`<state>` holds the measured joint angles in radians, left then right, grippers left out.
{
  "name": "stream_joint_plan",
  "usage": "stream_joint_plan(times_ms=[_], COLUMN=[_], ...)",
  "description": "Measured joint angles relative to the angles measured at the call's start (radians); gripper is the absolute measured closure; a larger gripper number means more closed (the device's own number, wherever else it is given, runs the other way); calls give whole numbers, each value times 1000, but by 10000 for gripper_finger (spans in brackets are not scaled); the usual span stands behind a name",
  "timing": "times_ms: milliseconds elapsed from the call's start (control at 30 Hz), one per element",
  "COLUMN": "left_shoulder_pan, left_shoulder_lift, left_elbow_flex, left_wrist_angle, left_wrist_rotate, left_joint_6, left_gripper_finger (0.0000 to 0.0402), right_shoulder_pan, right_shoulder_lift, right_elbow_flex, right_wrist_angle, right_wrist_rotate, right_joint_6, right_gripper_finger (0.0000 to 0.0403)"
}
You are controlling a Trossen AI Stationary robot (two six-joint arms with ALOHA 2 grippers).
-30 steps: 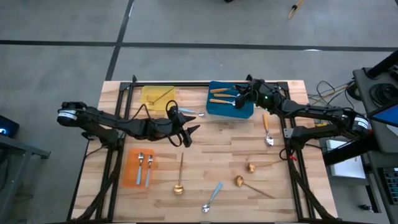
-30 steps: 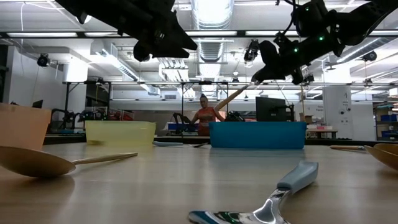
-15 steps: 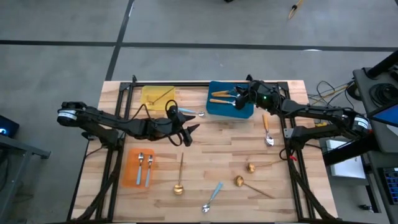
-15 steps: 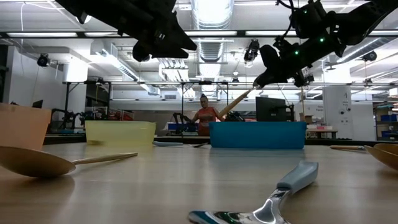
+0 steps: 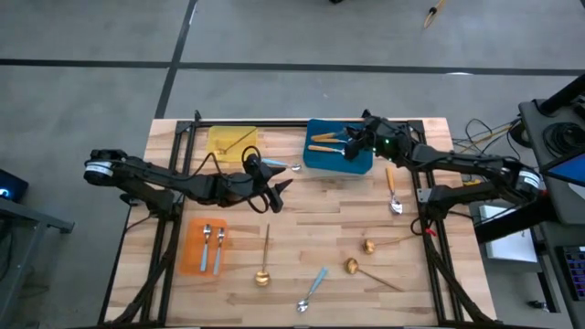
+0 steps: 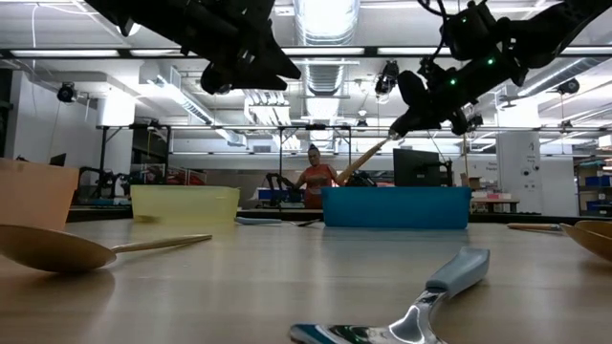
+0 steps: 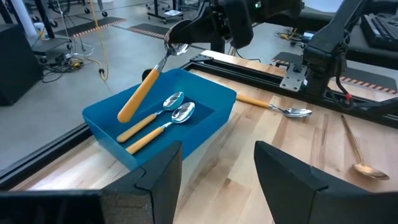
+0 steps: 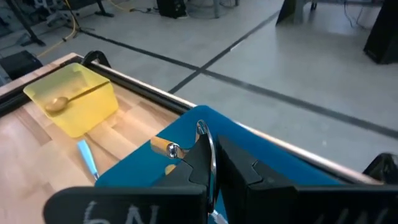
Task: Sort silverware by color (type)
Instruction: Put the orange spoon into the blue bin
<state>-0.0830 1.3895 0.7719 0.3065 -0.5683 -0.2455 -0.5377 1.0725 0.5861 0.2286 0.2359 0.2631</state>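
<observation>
My right gripper (image 5: 352, 142) hovers over the blue tray (image 5: 362, 165), shut on an orange-handled spoon (image 7: 142, 94). Two more orange-handled spoons (image 7: 163, 115) lie flat in that tray. My left gripper (image 5: 279, 192) waits open above mid-table, left of the blue tray. An orange-handled spoon (image 5: 391, 189) lies right of the tray. Two light-blue-handled spoons (image 5: 313, 287), (image 5: 279, 167) and three gold spoons (image 5: 264, 260), (image 5: 367, 245), (image 5: 355, 267) lie on the wood. The yellow tray (image 5: 219, 146) holds a gold spoon. The orange tray (image 5: 194, 251) holds two blue-handled spoons. My right gripper pinches the spoon's silver bowl (image 7: 177, 48) between its two fingers, which slant downward from the table's right side. The spoon is lifted clear. Its orange handle (image 6: 361, 163) slants down and away from the fingers over the blue tray.
Black frame rails (image 5: 183, 174) run along the table's left, right and far sides. Open wood lies between the trays and the spoons at mid-table. A person (image 6: 314, 177) is far behind the table.
My right gripper has sunk slightly toward the blue tray, still shut on the spoon, and the handle's free end now hangs a little lower.
</observation>
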Motion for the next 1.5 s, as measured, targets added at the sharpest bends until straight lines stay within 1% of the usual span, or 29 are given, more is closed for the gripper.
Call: stream_joint_plan(times_ms=[267,600,867,1200,1500], left_shoulder_pan=[0,2,2,5,13], left_shoulder_lift=[0,0,0,0,0], left_elbow_flex=[4,18,18,18,18], left_wrist_angle=[7,8,8,8,8], left_wrist_rotate=[-2,-2,-2,-2,-2], left_joint_6=[2,27,26,27,27], left_gripper_finger=[219,219,219,219,219], right_shoulder_pan=[-5,-20,-33,-67,-72], right_shoulder_lift=[46,71,99,189,201], right_elbow_flex=[0,16,16,16,16], right_wrist_angle=[4,-64,-63,-26,-26], right_wrist_rotate=[-11,-8,4,10,9], right_joint_6=[78,76,74,78,77], right_gripper_finger=[394,394,394,394,394])
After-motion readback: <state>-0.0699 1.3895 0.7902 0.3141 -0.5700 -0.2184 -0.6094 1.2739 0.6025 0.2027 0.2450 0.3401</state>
